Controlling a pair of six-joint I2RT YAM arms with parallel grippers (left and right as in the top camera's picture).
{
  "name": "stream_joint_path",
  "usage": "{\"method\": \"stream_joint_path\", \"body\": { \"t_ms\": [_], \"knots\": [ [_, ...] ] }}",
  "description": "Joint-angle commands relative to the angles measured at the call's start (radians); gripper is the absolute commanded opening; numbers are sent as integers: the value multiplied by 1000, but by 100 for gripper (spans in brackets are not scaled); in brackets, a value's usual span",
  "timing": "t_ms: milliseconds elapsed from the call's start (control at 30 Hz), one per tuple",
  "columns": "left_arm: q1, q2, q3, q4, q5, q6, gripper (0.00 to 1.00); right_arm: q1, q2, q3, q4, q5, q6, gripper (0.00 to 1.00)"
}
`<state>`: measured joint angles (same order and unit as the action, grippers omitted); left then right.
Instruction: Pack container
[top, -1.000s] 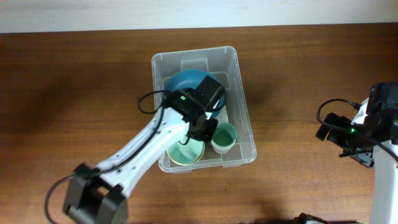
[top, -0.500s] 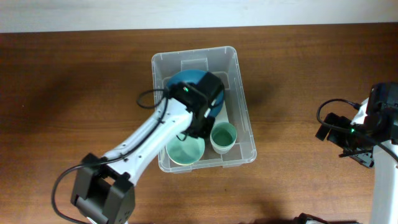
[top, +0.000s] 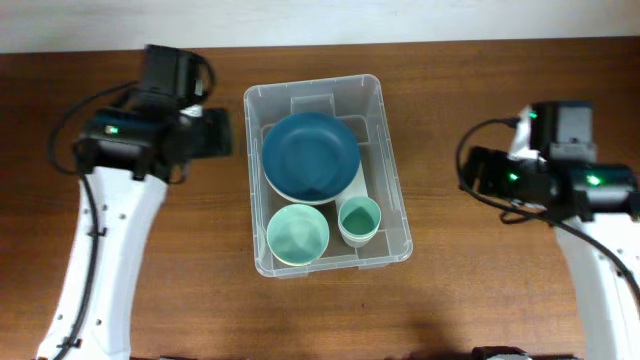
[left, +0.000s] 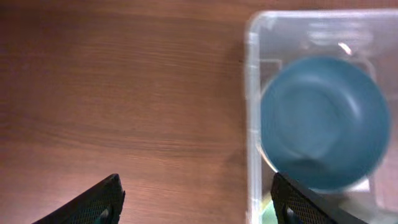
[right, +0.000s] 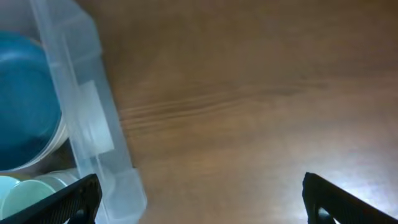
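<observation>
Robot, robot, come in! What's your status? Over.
Left claw open, empty. Right claw open, empty. Container holds blue bowl, green bowl, green cup. Nothing above it.

- Your bench (top: 480, 100) is brown wood with visible grain and a soft satin sheen.
- The container (top: 312, 82) is clear plastic, smooth and glossy, and you can see highlights along its rim.
- The blue bowl (top: 311, 157) looks smooth with a dull sheen.
- The mint bowl (top: 298, 234) and green cup (top: 359, 219) look smooth and matt.
</observation>
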<state>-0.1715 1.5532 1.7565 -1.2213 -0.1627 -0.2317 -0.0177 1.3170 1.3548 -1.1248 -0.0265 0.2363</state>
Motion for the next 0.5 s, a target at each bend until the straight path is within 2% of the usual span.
{"method": "stream_joint_path", "body": {
  "t_ms": [0, 67, 133, 167, 233, 267, 300, 333, 367, 467],
  "knots": [
    [86, 36, 6, 8, 87, -6, 78, 51, 124, 8, 0, 16, 8, 99],
    [101, 68, 1, 8, 96, -6, 76, 57, 219, 8, -16, 18, 34, 99],
    [101, 106, -7, 5, 96, -6, 70, 57, 284, 8, -32, 24, 69, 99],
    [101, 148, -8, -7, 96, -5, 54, 57, 322, 8, -42, 24, 68, 90],
    [101, 210, -8, -22, 97, -6, 31, 57, 344, 8, -56, 23, 67, 83],
    [101, 236, -8, -25, 97, -6, 22, 57, 349, 8, -64, 23, 59, 79],
    [101, 285, -8, -23, 96, -5, 12, 58, 352, 8, -81, 14, 40, 66],
    [101, 307, -8, -20, 96, -5, 6, 58, 352, 8, -95, 4, 30, 60],
    [101, 340, -8, -12, 96, -6, 1, 58, 352, 8, -109, 0, 29, 57],
    [100, 408, -8, 12, 100, -5, 1, 58, 352, 7, -156, -31, -8, 55]
  ]
}}
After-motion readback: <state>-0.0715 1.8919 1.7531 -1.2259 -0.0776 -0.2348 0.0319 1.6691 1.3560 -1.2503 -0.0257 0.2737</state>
